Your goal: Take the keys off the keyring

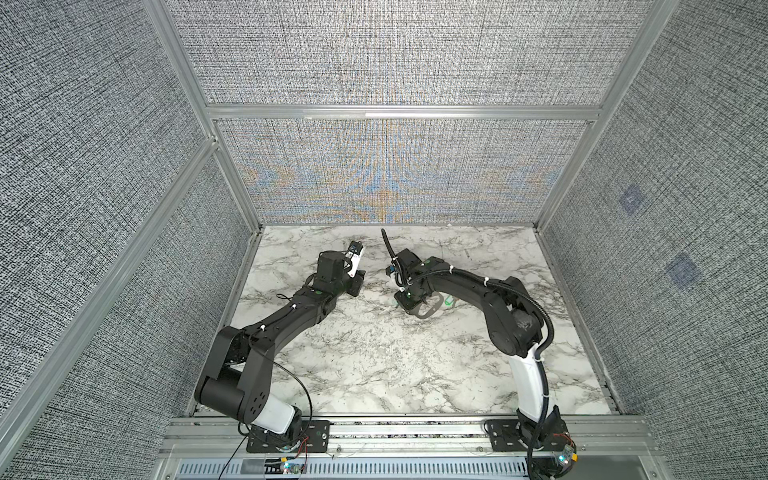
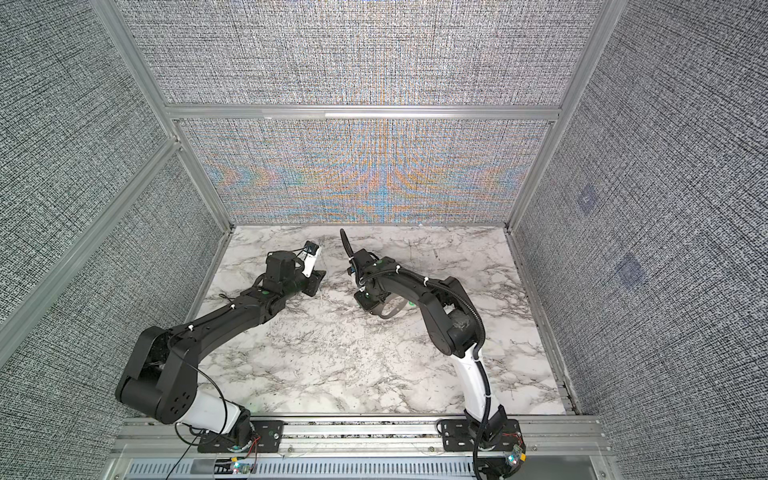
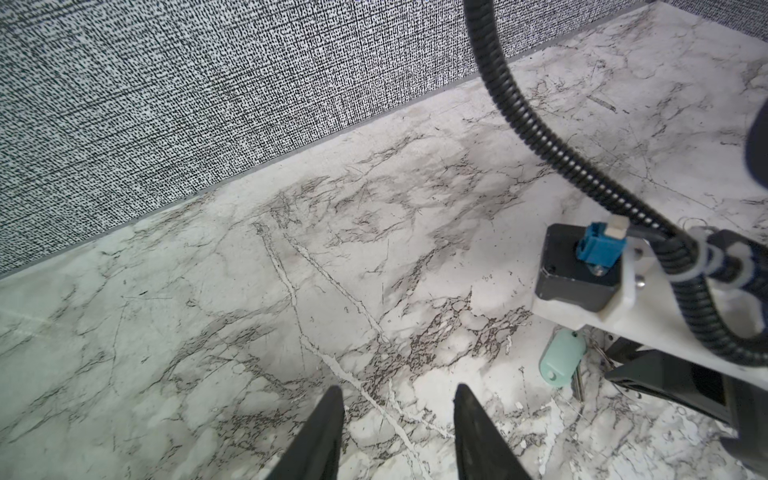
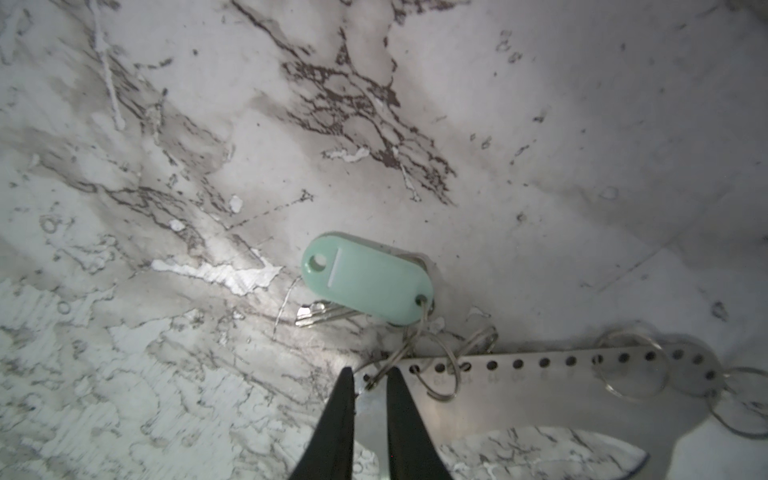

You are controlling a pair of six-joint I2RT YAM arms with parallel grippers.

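Engaging the split ring point(image 4: 397, 353) that ties the keys point(image 4: 320, 313) to the keyring point(image 4: 561, 382).
Lying flat on the table point(image 4: 540, 124), right of centre; straddled by the right gripper point(image 4: 370, 382), nearly closed, grasp unconfirmed; left gripper point(image 3: 399, 399) released, empty. Next: pinching firmly, bracing the keyring.

1. Tabletop point(image 1: 374, 365): white marble print with grey-black veins. It runs under and ahead of the jaws of the left gripper point(image 3: 398, 387) and the right gripper point(image 4: 370, 370).
2. Back wall point(image 1: 395, 54): grey woven fabric panels that meet the tabletop well ahead of the left jaws. The lower panel shows coloured moiré.
3. Side walls point(image 1: 83, 166): same fabric, with two faint bluish squares point(image 1: 631, 199) on the right one.
4. Aluminium frame point(image 1: 399, 112): rails edge every panel.
5. Chipped patch point(image 4: 216, 272): bare white wear in the print, near the right jaws and ahead of them.
6. Light: even, with soft shadows. A bright spot sits just ahead of the right jaws.
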